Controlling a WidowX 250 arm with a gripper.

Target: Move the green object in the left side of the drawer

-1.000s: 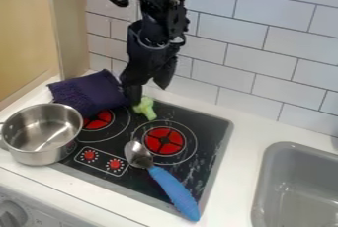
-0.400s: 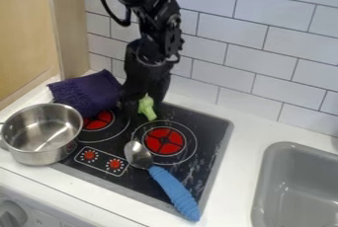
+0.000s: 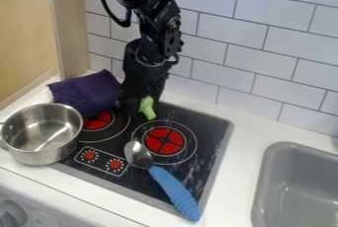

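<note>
having just come down, the black gripper (image 3: 141,103) is now crowding the green object (image 3: 147,108), which is sitting at the back of the stove (image 3: 208,122), near the purple cloth (image 3: 86,93). the grasp is probably beginning, though whether the gripper is open or closed, i cannot tell.

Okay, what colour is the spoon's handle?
The handle is blue, seen best in the camera view.

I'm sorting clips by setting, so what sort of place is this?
Probably a toy kitchen: a black stovetop with red burner markings, a grey sink set into the white counter, and a steel pot resting partly on the stovetop.
</note>
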